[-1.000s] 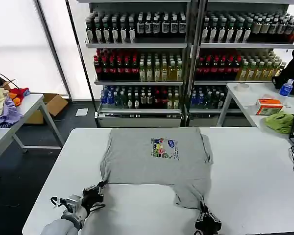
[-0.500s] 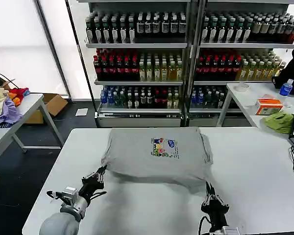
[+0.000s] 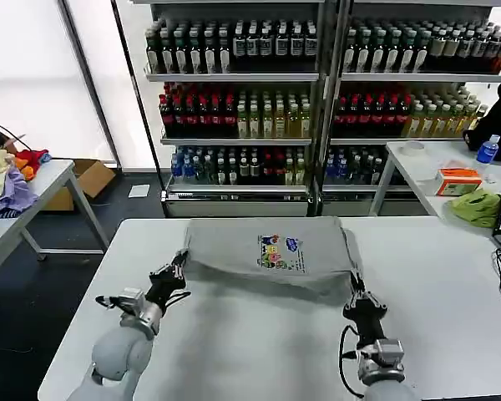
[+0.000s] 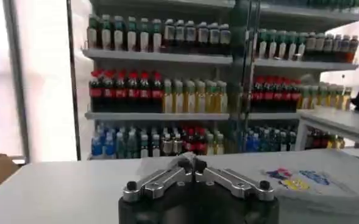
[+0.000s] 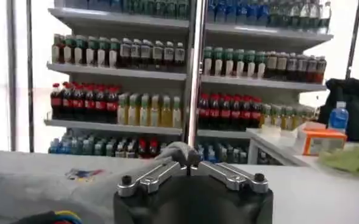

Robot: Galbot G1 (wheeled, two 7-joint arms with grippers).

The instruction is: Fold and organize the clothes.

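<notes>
Head view is showing 2 grippers working at the near edge of 1 light grey T-shirt (image 3: pixel 267 251) on a white table (image 3: pixel 234 351). Nearest, the left gripper (image 3: pixel 177 266) is pinching the shirt's near-left corner, its jaws closed tight on the cloth. The right gripper (image 3: pixel 356 288) is doing the same at the near-right corner, jaws clamped narrow on a bunched bit of fabric. Between them the near hem is hanging lifted off the table, casting a shadow beneath, while the far part of the shirt is lying flat toward the table's far edge.

Left wrist view is showing that gripper (image 4: pixel 192 162) with its fingers meeting on a fold of grey cloth, and the shirt's small multicoloured chest print (image 4: pixel 292 178) lying off to one side; any writing in the print is too small to read. Right wrist view is showing the right gripper (image 5: pixel 188 159) pressed shut on a ridge of grey fabric, with the print (image 5: pixel 81 175) on the shirt beyond it.

Farther back, 2 shelving units (image 3: pixel 317 100) are standing side by side, each carrying rows of bottles whose labels cannot be read. On a side table at the right, 1 orange box (image 3: pixel 458 180), 1 green cloth (image 3: pixel 478 206) and 1 blue bottle (image 3: pixel 487 149) are resting.
</notes>
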